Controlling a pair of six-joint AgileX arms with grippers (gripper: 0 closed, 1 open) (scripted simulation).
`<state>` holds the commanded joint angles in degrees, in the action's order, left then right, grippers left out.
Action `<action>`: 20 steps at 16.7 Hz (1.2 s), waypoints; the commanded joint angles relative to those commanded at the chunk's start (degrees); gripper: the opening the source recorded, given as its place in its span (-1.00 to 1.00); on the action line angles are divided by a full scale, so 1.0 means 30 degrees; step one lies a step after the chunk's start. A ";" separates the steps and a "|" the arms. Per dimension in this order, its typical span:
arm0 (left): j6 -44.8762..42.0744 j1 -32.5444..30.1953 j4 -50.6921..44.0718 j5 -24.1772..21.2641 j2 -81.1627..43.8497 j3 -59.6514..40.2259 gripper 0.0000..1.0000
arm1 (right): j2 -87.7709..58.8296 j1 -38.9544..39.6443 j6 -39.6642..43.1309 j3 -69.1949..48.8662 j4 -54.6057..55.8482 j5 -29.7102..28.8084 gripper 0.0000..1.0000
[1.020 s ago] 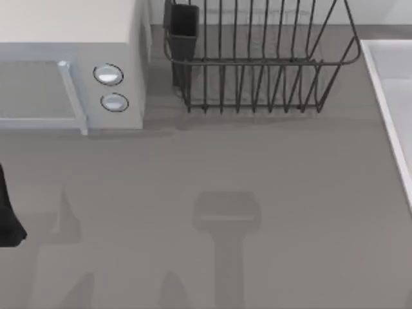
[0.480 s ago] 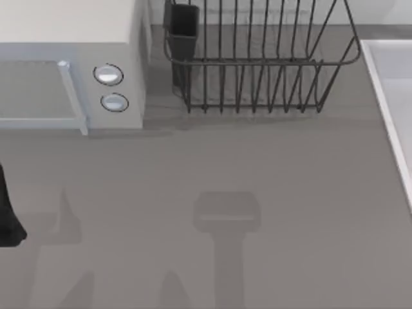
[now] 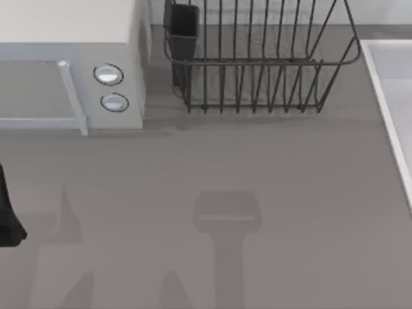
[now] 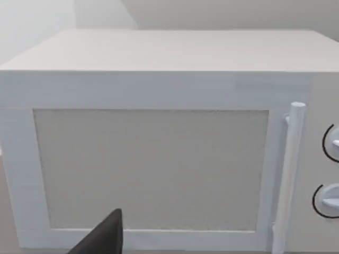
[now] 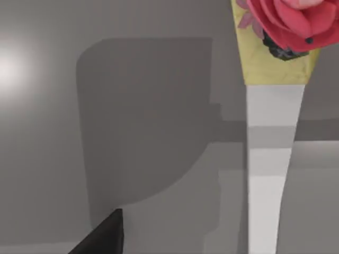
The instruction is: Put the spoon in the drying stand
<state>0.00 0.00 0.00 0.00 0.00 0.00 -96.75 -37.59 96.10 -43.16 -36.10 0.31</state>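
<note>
The drying stand point(image 3: 257, 64), a dark wire rack with upright tines, stands at the table's back, with its dark utensil cup point(image 3: 183, 29) at its left corner. In the right wrist view, a long pale handle widens into a yellow end printed with a pink rose; this looks like the spoon point(image 5: 267, 174), seen over the grey table. One dark fingertip point(image 5: 106, 235) of my right gripper shows beside it and apart from it. Whether the spoon is held I cannot tell. My left arm point(image 3: 6, 222) sits at the table's left edge, with one dark fingertip point(image 4: 103, 238) in front of the microwave.
A white microwave point(image 3: 64, 38) with two round knobs stands at the back left, its door point(image 4: 153, 169) shut. A pale raised surface point(image 3: 393, 84) runs along the right side. Arm shadows fall on the middle of the grey table.
</note>
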 joint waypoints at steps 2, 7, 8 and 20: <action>0.0000 0.0000 0.0000 0.0000 0.0000 0.0000 1.00 | -0.0345 0.0000 0.0002 0.0368 0.0603 -0.0001 1.00; 0.0000 0.0000 0.0000 0.0000 0.0000 0.0000 1.00 | -0.0359 -0.0001 0.0001 0.0384 0.0628 -0.0001 0.85; 0.0000 0.0000 0.0000 0.0000 0.0000 0.0000 1.00 | -0.0359 -0.0001 0.0001 0.0384 0.0628 -0.0001 0.70; 0.0000 0.0000 0.0000 0.0000 0.0000 0.0000 1.00 | -0.0359 -0.0001 0.0001 0.0384 0.0628 -0.0001 -1.00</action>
<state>0.00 0.00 0.00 0.00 0.00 0.00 -97.82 -37.60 96.10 -42.01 -34.21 0.31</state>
